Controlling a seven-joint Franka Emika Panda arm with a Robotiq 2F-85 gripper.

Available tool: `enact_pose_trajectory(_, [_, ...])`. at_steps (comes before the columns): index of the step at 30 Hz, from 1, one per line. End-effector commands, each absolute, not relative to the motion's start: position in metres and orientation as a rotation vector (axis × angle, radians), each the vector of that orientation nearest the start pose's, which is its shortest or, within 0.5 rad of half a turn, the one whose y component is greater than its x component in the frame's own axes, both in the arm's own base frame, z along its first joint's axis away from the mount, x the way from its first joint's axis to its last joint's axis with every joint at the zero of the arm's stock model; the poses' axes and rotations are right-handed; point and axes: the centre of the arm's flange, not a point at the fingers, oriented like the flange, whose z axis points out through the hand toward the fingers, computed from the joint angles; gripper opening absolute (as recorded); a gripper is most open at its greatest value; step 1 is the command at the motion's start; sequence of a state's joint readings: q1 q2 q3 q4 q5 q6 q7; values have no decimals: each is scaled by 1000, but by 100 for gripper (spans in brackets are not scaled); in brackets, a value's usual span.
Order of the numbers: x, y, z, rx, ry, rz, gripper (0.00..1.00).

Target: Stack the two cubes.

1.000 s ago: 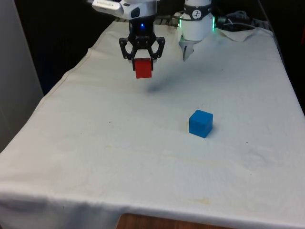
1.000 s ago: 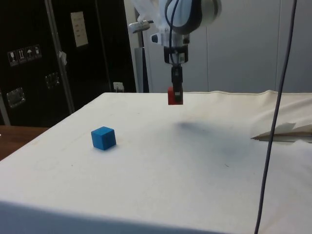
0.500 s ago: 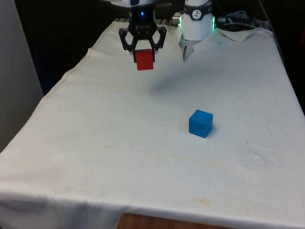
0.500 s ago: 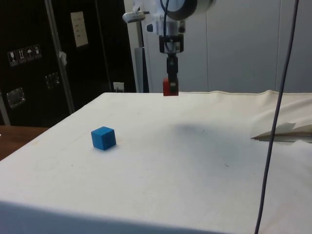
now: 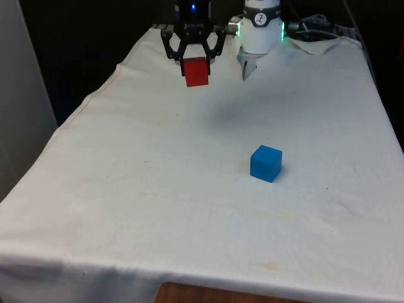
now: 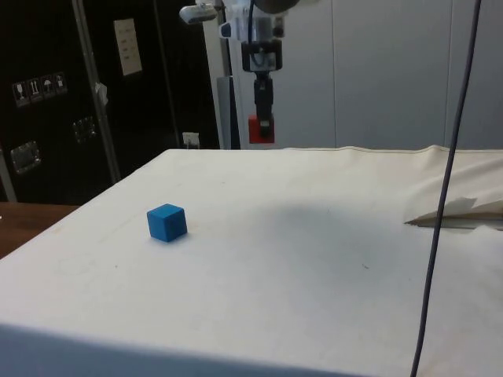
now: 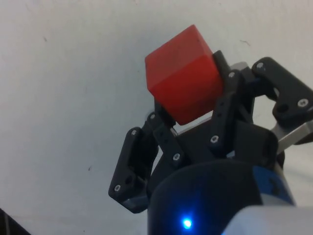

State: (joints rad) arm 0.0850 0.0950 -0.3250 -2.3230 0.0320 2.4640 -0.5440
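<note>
Red cube (image 5: pixel 196 72) half-hidden in pincer (image 5: pixel 194 62)

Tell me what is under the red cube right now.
Under the red cube there is only air, then bare white cloth with a faint shadow. The hand holds it well above the table. The blue cube sits apart, nearer the camera in the front view, nothing on top.

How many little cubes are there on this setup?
2. A red cube is held in the gripper, up in the air above the far part of the table. A blue cube sits on the white cloth, nearer the front view's right.
</note>
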Motion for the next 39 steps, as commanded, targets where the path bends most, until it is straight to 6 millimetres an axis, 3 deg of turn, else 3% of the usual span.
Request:
enact_pose_trajectory(1, [510,-122,308,-3147,-442,-53,3])
enact_pose_trajectory(22, [554,-92,333,-3145,-468,-12,3])
enact_pose_trajectory(39, [581,-73,337,-3170,-511,81,3])
